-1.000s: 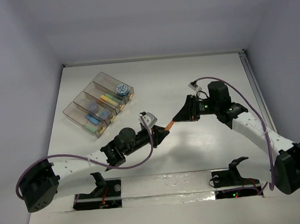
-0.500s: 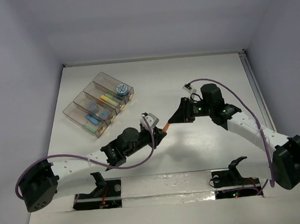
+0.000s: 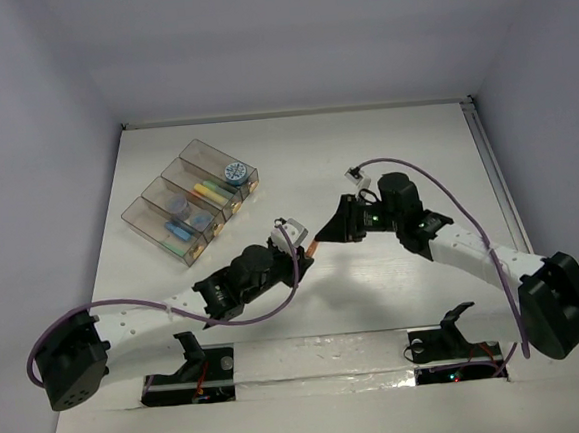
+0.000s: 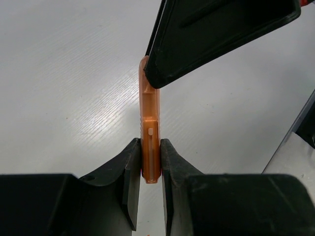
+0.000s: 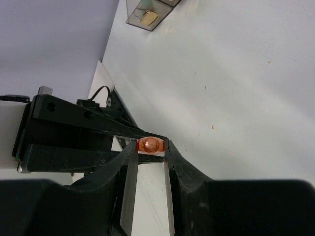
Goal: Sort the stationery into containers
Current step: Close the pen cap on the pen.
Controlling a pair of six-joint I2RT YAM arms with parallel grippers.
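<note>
An orange translucent pen [image 3: 314, 243] hangs above the table between both grippers. My left gripper [image 3: 301, 257] is shut on its near end, and in the left wrist view the pen [image 4: 149, 108] stands upright between the jaws of that gripper [image 4: 150, 160]. My right gripper [image 3: 327, 232] is shut on the other end. In the right wrist view the pen's rounded tip [image 5: 149, 145] sits between the pads of that gripper [image 5: 149, 147]. The containers [image 3: 193, 199], a row of joined clear boxes, stand at the back left and hold blue, green and yellow pens and a bluish roll [image 3: 234, 171].
The right gripper's black finger [image 4: 211, 34] fills the top of the left wrist view. A brass clasp of one container [image 5: 148, 17] shows at the top of the right wrist view. Both arm bases sit at the near edge. White walls close in the table.
The right arm has swung left and the left gripper has drawn back slightly, so the pen held between them has shifted a little to the left.
</note>
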